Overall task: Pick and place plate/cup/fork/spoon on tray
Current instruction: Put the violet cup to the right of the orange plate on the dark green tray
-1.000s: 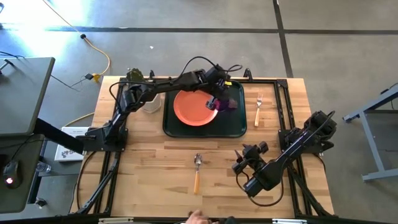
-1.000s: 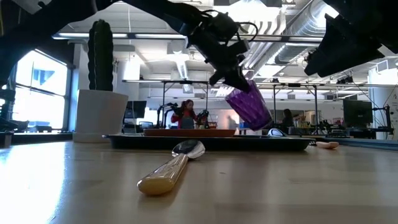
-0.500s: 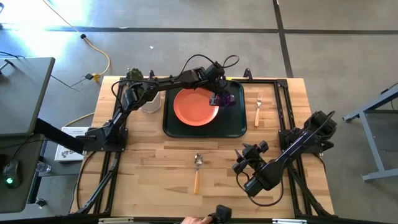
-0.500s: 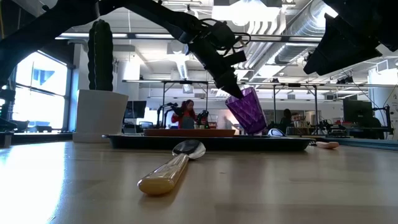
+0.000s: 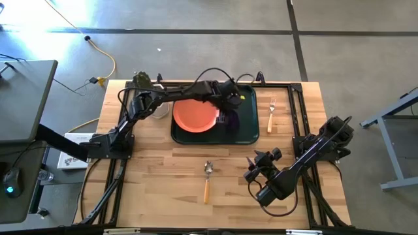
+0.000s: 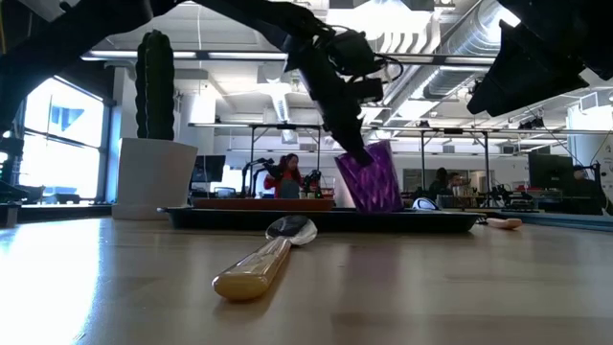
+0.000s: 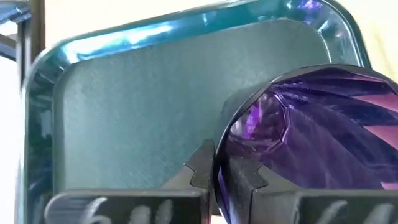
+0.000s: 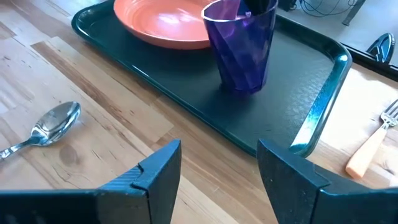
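Purple marks the high view's centre: the cup (image 5: 229, 117) stands on the tray (image 5: 248, 134), just beside the plate (image 5: 194, 114) on its right, with the left claw (image 5: 228, 106) clenched on the cup's rim from the far side. The right claw (image 5: 256, 168) waits over the table (image 5: 157, 176), near the spoon (image 5: 208, 179), which lies with its bowl toward the tray and handle toward the table's near edge. The fork (image 5: 270, 114) lies off the tray's right rim, on the right arm's side.

From the low view, the cup (image 6: 369, 177) looks tilted a little, its base at or just above the tray (image 6: 441, 218); whether it touches cannot be told. The spoon (image 6: 263, 257) points its handle at the camera.

The left wrist view shows one finger inside the cup (image 7: 311, 130) and one outside, pinching the wall above the tray floor (image 7: 137, 106).

The right wrist view shows the right arm's fingers (image 8: 155, 171) spread apart and empty, the spoon (image 8: 46, 127) just ahead to one side, the fork (image 8: 376, 140) beyond the tray's rim. Judged from this, the right arm is the nearer to the spoon, and the spoon's long axis runs roughly toward the tray.
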Robot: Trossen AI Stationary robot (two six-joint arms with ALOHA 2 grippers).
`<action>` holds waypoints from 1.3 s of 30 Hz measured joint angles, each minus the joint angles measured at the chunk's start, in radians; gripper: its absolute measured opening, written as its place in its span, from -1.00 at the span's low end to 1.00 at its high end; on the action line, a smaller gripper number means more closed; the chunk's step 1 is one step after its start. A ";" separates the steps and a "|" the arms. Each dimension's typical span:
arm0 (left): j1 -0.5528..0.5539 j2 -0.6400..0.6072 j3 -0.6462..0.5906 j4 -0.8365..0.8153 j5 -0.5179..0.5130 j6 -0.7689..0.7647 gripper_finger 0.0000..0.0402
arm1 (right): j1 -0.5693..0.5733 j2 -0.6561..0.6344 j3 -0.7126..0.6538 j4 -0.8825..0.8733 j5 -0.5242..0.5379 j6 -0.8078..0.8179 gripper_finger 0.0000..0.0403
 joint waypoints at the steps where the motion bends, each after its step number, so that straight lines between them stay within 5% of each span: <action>1: -0.007 0.000 0.000 0.011 -0.012 0.000 -0.93 | 0.000 0.000 0.000 0.001 0.000 0.000 0.00; 9: -0.009 0.002 -0.003 0.041 -0.059 -0.083 -0.88 | 0.000 0.000 0.000 0.003 0.000 0.000 0.00; 25: 0.008 0.002 -0.004 0.166 -0.062 -0.093 -0.44 | 0.000 0.000 0.000 0.004 -0.002 0.000 0.00; 32: 0.010 -0.075 -0.004 0.245 -0.200 -0.050 -0.37 | 0.000 0.000 0.000 0.001 0.025 0.004 0.00; 39: 0.011 -0.216 -0.018 0.222 -0.087 -0.101 -0.37 | 0.003 -0.001 -0.022 -0.003 0.039 0.035 0.00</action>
